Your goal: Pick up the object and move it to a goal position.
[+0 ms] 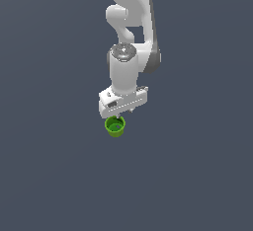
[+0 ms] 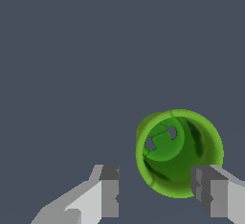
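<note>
The small bright green cup [image 1: 115, 126] stands upright on the dark grey floor, its darker inside facing up. My gripper [image 1: 121, 114] hangs just above it, pointing down. In the wrist view the gripper [image 2: 158, 194] is open and empty. The cup [image 2: 179, 153] lies off-centre between the fingers, close to one finger [image 2: 206, 192], which overlaps its rim. The other finger [image 2: 109, 189] stands well apart from the cup. I cannot tell whether the near finger touches the rim.
A plain dark grey floor [image 1: 49, 175] spreads around the cup on all sides. The white arm [image 1: 129, 27] rises behind the gripper toward the top of the exterior view. No other objects show.
</note>
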Available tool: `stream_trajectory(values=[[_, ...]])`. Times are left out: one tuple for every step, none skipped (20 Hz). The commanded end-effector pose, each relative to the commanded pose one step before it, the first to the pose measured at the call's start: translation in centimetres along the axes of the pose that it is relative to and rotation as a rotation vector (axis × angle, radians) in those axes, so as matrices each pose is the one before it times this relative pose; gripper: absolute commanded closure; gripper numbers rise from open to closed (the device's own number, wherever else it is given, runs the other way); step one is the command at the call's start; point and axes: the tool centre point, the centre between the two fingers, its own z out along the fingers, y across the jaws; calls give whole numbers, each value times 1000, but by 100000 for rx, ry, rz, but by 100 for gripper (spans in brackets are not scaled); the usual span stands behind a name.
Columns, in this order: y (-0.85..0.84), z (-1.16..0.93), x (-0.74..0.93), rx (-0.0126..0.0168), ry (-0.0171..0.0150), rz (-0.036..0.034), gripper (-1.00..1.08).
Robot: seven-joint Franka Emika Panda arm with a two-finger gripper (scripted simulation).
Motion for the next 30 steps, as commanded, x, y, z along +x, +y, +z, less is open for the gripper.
stream_trajectory(values=[[84, 680, -406, -243, -64, -6963, -20], [15, 266, -163, -79, -28, -2721, -20], [7, 265, -164, -73, -26, -2724, -20], [0, 263, -164, -68, -23, -2727, -20], [-8, 260, -162, -62, -20, -2710, -20], [-15, 246, -155, -54, -17, -2590, -20], [-21, 232, -145, -47, -13, -2452, -20], [-25, 217, -136, -41, -9, -2314, -20], [-29, 203, -127, -35, -6, -2175, -20], [-31, 189, -118, -30, -3, -2037, -20], [-33, 175, -109, -26, -1, -1897, -20], [-33, 161, -100, -22, 1, -1757, -20], [-34, 147, -91, -19, 3, -1618, -20], [-33, 134, -82, -16, 4, -1479, -20], [-32, 121, -73, -14, 5, -1338, -20], [-29, 108, -66, -12, 5, -1196, -20], [-28, 95, -57, -10, 6, -1057, -20], [-25, 82, -49, -8, 6, -916, -20], [-22, 69, -41, -7, 5, -775, -20], [-18, 56, -33, -5, 5, -635, -20], [-14, 44, -26, -4, 4, -493, -20], [-10, 31, -19, -3, 3, -352, -20], [-7, 19, -10, -2, 2, -213, -20], [-2, 6, -4, -1, 1, -69, -20], [10, -25, 10, 28, -24, 467, -20], [2, 36, -3, 0, 0, 0, -20], [6, 108, -8, 0, 0, 0, -20], [-9, 178, 8, -3, 3, -49, -20], [-6, 251, 2, -2, 3, -49, -20], [-4, 323, -5, -2, 3, -49, -20]])
